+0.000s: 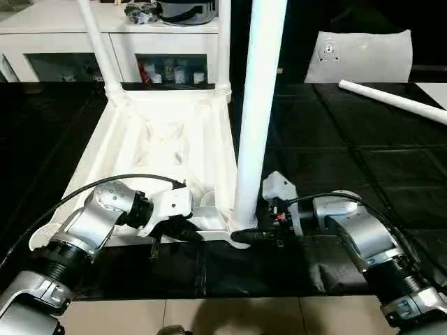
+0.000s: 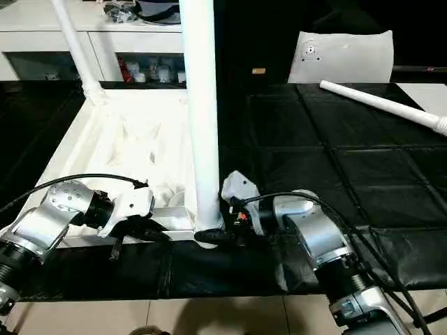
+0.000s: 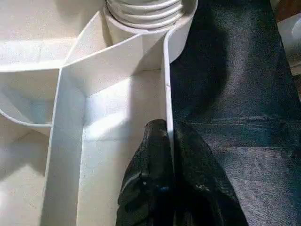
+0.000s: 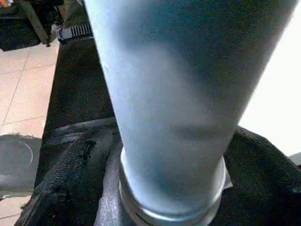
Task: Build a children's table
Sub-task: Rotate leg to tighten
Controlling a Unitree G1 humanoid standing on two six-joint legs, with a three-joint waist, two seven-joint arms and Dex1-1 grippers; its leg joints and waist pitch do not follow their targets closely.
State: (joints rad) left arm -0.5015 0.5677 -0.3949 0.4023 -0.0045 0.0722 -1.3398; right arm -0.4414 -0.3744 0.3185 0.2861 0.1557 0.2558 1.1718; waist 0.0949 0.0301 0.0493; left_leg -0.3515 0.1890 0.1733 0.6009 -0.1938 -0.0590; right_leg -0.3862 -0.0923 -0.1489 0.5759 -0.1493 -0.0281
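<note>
**Both grippers at the near corner of the upturned table**

Silver forearms frame the near edge of the black mat [image 1: 335, 160]. On it the children's table [image 1: 160, 139] lies upside down, ribs up, three legs standing in its sockets. Left gripper [image 3: 168, 141] is pinched tight on the thin near rim wall. Right gripper [image 1: 246, 236] sits at the base of the near-right leg [image 1: 257, 105], its fingers around the tube; whether they press it, I cannot tell. One loose leg [image 1: 394, 100] lies well apart, far right.

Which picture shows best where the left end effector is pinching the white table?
The left wrist view: its fingers sit on either side of the thin rim of the table top. The eye views show that end effector from above, partly hidden by its wrist.
</note>
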